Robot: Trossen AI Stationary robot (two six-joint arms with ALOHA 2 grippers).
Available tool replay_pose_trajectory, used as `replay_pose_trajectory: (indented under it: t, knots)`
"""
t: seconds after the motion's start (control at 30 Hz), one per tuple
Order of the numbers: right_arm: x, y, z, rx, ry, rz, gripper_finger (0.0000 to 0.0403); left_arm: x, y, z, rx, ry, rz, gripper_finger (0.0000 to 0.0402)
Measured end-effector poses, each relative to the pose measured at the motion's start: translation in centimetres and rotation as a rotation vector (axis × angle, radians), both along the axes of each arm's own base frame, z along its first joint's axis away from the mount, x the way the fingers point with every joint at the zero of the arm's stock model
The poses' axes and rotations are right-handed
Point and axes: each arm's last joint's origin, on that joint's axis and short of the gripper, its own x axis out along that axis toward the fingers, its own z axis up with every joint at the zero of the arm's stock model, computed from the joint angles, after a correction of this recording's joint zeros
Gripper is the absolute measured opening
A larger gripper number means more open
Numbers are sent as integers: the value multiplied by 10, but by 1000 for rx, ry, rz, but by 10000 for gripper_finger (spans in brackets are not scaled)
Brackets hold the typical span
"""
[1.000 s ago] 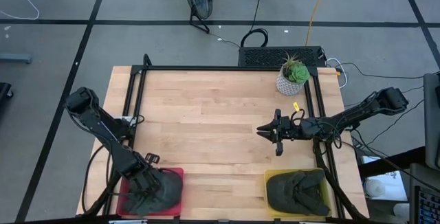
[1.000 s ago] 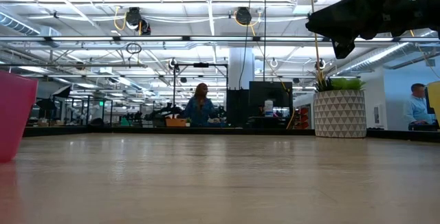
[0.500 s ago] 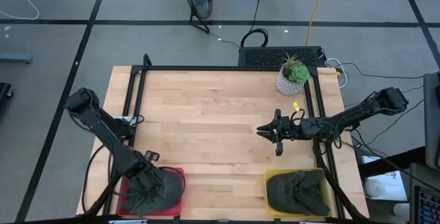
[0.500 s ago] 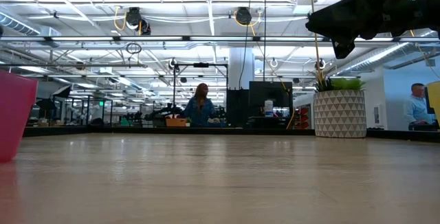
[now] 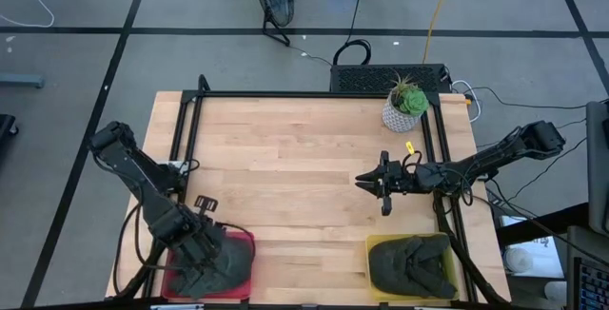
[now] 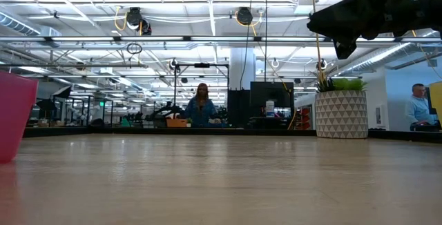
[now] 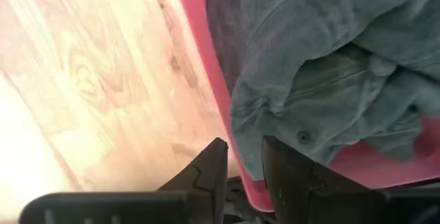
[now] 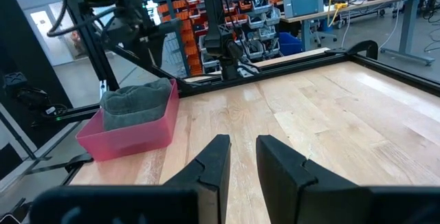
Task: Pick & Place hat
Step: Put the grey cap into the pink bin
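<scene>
Overhead and wrist views of the hat transfer at the near edge of the table (image 5: 304, 158). The left gripper (image 5: 203, 261) sits over the pink bin (image 5: 243, 245) at the table's near left corner, where a grey hat (image 7: 323, 66) lies bunched inside; over the last second this arm has shifted, its wrist rising and shifting slightly toward the bin's far wall. In the left wrist view the fingers (image 7: 213, 172) stand a narrow gap apart, straddling the bin's rim with nothing between them, so the hat is judged not yet grasped. A second dark hat (image 5: 414, 264) rests in the yellow bin (image 5: 379, 249) at the near right. The right gripper (image 5: 369, 181) hangs above mid-table, fingers slightly parted and empty, waiting. A potted plant (image 5: 404, 103) stands at the far right. The pick appears still in preparation.
</scene>
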Motion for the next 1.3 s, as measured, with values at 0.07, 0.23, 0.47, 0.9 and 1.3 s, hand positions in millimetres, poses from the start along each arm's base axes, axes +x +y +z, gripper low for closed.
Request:
replay_pose_trajectory:
  t: [0.07, 0.23, 0.47, 0.9, 1.3]
  knots:
    - [0, 0, 0, 0, 1, 0, 59, -3, 0, -4, 17, 12, -5, 92]
    - [0, 0, -1, -3, 8, 0, 59, -13, 2, -28, 53, 89, 4, 92]
    - [0, 0, -1, -2, 7, 1, 59, -25, -1, -74, -10, 121, -19, 92]
    - [0, 0, 0, 0, 0, 0, 59, -28, 1, -98, -54, 90, -47, 92]
    - [0, 0, 0, 0, 0, -1, 59, -31, 8, -58, 108, 205, -89, 92]
